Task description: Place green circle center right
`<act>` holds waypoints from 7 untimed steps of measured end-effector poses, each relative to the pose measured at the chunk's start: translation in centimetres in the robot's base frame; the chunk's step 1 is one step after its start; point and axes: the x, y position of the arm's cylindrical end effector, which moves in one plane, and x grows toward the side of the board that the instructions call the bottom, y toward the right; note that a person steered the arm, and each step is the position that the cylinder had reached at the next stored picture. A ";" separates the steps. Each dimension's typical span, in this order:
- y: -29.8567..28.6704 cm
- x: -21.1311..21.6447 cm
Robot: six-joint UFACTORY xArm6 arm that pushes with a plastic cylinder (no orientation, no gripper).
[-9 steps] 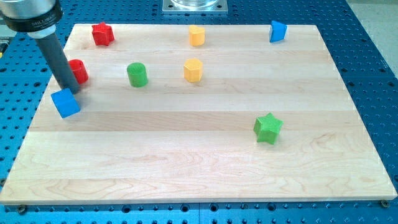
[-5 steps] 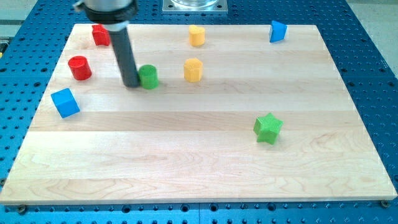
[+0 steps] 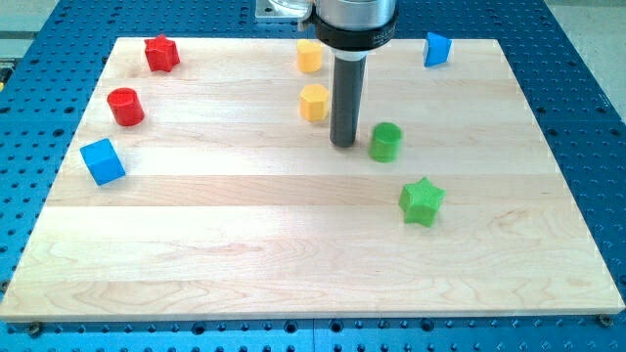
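The green circle [image 3: 385,142] is a short green cylinder standing a little right of the board's middle. My tip [image 3: 343,143] rests on the board just to its left, with a small gap between them. The rod rises from there toward the view's top. A yellow block [image 3: 314,102] sits close to the rod's left side. A green star [image 3: 422,201] lies below and to the right of the green circle.
A second yellow block [image 3: 309,56] is at the top middle. A blue block [image 3: 436,48] is at the top right. A red star [image 3: 161,53], a red cylinder [image 3: 125,106] and a blue cube [image 3: 103,161] stand on the left. The wooden board [image 3: 293,254] lies on a blue perforated table.
My tip swept from the board's left to its middle. The green circle slid right with it. The nearer yellow block shifted slightly up and right.
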 end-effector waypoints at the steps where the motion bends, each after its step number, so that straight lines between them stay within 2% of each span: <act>1: -2.0 0.0; 2: 3.0 1.9; 3: 3.2 2.2; 4: 10.7 1.0; 5: 10.3 1.3; 7: 16.9 3.3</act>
